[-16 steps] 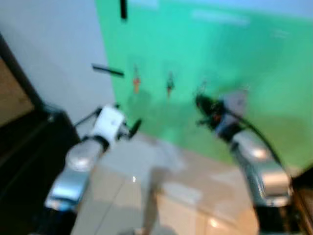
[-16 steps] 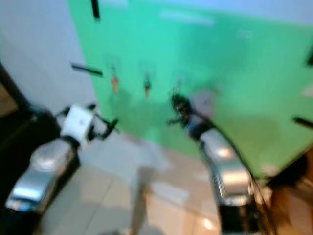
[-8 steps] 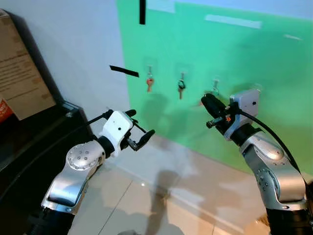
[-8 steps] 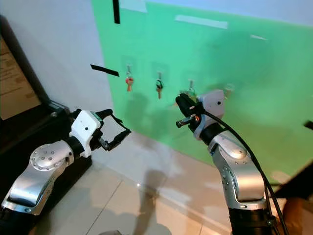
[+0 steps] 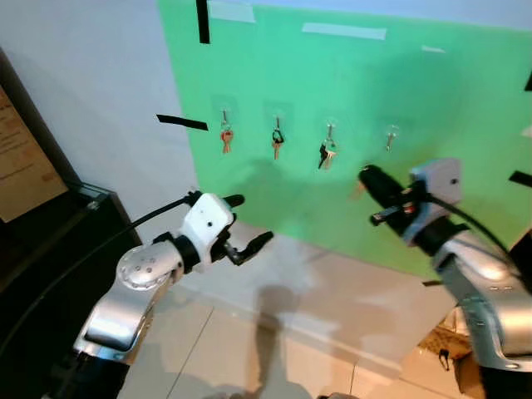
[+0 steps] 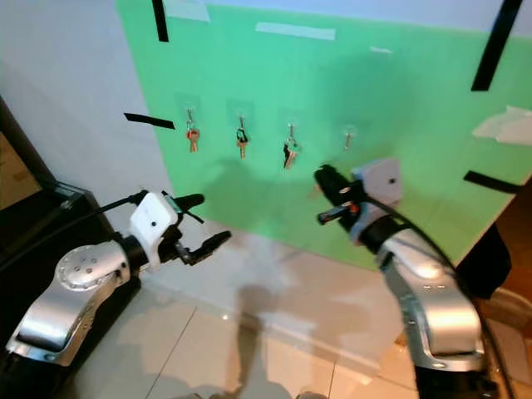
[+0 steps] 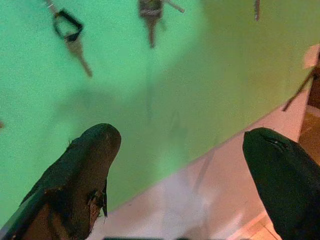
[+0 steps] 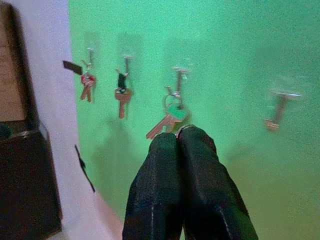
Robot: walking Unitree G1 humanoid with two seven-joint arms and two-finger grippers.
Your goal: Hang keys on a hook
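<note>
Green board (image 5: 399, 100) across upper frame; keys on three of four hooks, green-tagged keys (image 8: 170, 116) third. Right gripper (image 8: 186, 142) centre-right, jaws together, holding a key, just short of them. Left gripper (image 7: 180, 165) jaws apart. Held key still to be hung; next, bring it to the bare fourth hook.

The hooks (image 6: 290, 126) on the green panel (image 6: 399, 100) are tiny in the head views, can't really make out their shape. Right wrist view is soft, so the key with the green tag (image 8: 170, 114) and the bare hook (image 8: 276, 111) further along look smeared. The right gripper (image 8: 181, 145) fingertips cover the wall just below that tagged key. Left wrist view cuts off one key (image 7: 256, 9) at the edge
</note>
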